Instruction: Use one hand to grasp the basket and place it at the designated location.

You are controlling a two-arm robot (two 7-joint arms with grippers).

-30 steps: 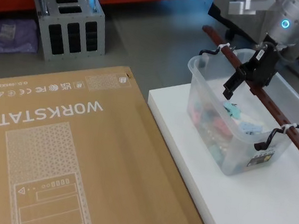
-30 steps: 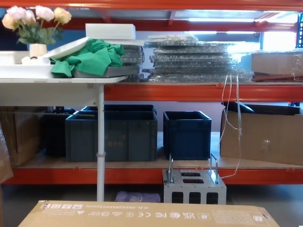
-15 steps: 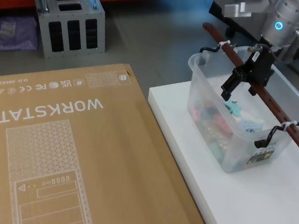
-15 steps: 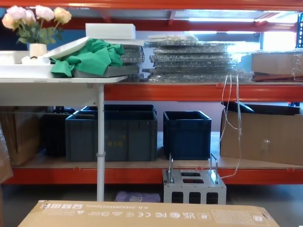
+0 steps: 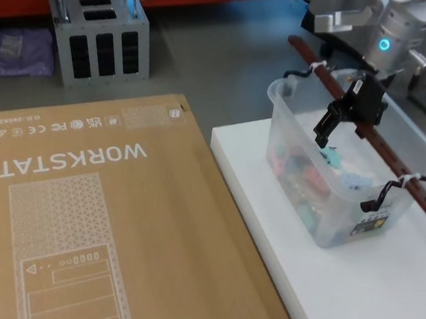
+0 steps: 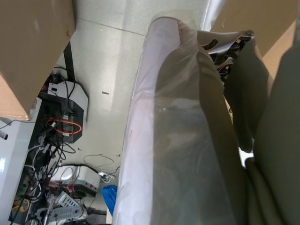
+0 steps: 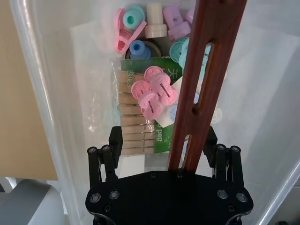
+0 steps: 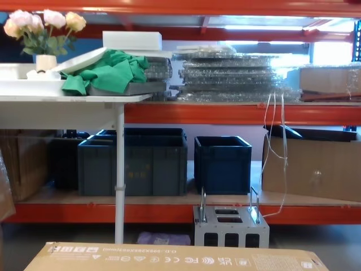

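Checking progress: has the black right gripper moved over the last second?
Yes. The black right gripper, open around the reddish-brown bar handle, has shifted slightly left and down in the head view.

A white tabletop (image 5: pixel 381 299) is sitting on the right, beside a large cardboard box (image 5: pixel 85 215) printed "WORKSTATION" that is lying flat to its left. The basket (image 5: pixel 346 196), a translucent plastic tub with a dark red-brown bar handle, is resting on the table's far part. The near part is lying bare.
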